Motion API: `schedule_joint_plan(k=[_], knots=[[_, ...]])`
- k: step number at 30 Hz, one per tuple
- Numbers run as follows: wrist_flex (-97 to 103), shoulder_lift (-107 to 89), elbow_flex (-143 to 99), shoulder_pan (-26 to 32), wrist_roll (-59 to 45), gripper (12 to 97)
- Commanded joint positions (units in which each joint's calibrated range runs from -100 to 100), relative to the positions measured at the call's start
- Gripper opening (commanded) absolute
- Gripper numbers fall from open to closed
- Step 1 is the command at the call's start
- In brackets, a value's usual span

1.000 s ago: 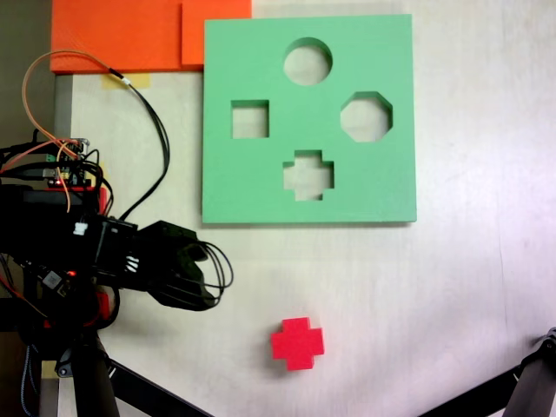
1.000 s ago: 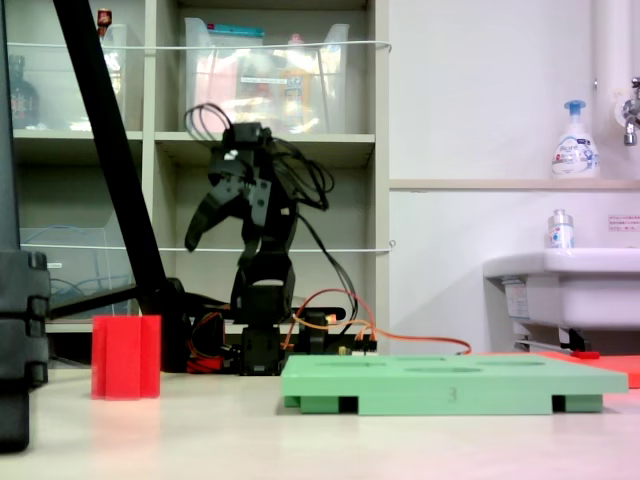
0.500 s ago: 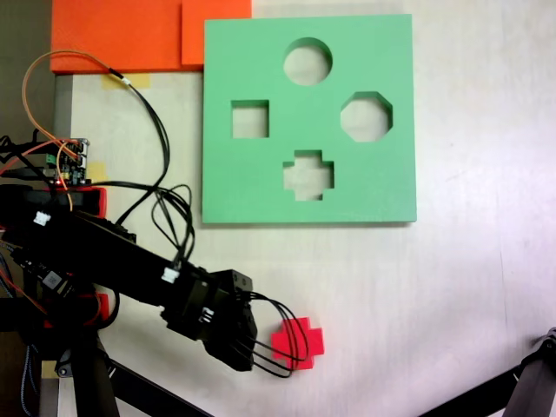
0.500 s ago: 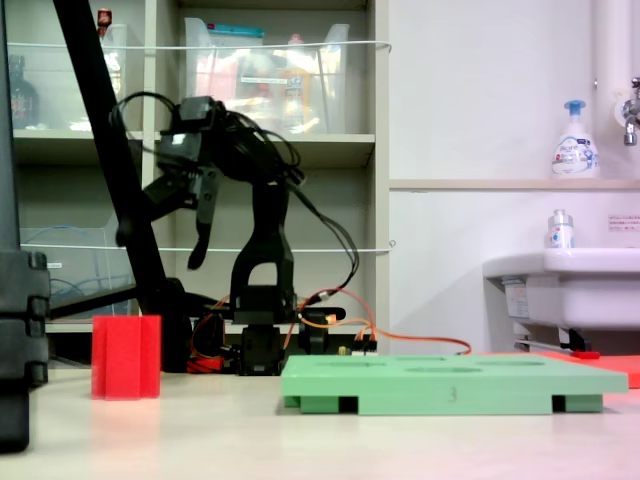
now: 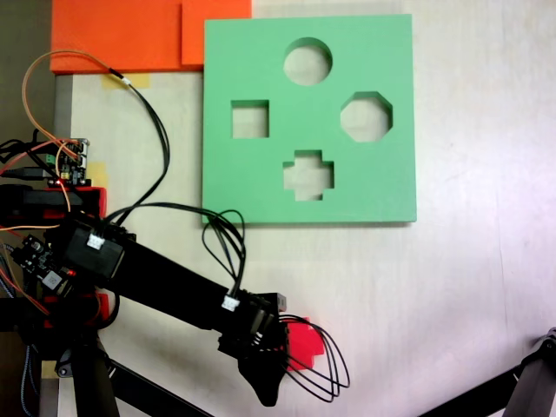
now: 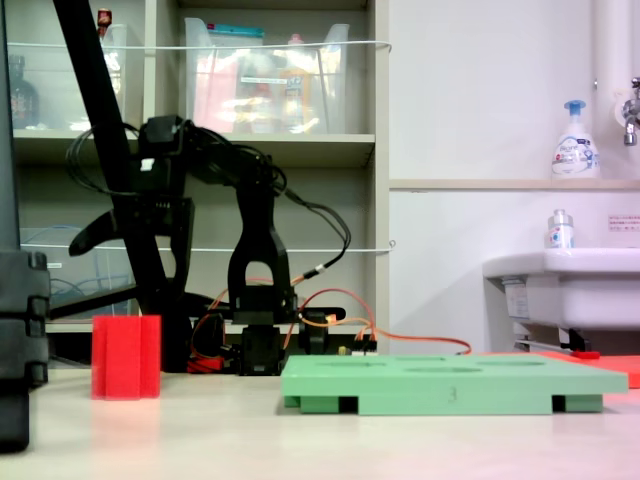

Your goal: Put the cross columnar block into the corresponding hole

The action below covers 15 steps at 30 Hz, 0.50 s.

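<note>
The red cross block (image 5: 307, 340) stands upright on the table at the lower middle, partly covered from above by my gripper (image 5: 274, 372). From the side, the red cross block (image 6: 126, 357) sits at the left, with the gripper (image 6: 128, 275) hanging open above it and clear of it. One finger is splayed out to the left and the other points down. The green board (image 5: 252, 178) lies further up the table, and its plus-shaped hole (image 5: 308, 174) shows bare table through it. In the side view the green board (image 6: 450, 381) lies flat to the right of the block.
The board also has a round cutout (image 5: 307, 61), a square one (image 5: 250, 119) and an octagonal one (image 5: 366, 116). Orange foam sheets (image 5: 130, 35) lie at the top left. Black stand legs (image 5: 143, 388) cross the bottom corners. A slanted black pole (image 6: 108, 150) rises behind the block.
The arm has swung from the left out over the red block. The gripper has stayed at about the same height and now hangs over the block with its jaws spread.
</note>
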Motion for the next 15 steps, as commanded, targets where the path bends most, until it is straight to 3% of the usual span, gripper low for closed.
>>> schedule_joint_plan(k=[1, 15], knots=[[-4.1, 1.1, 3.7, 0.5, 0.2, 92.1], [-4.1, 14.5, 9.3, 2.2, 1.9, 91.9]])
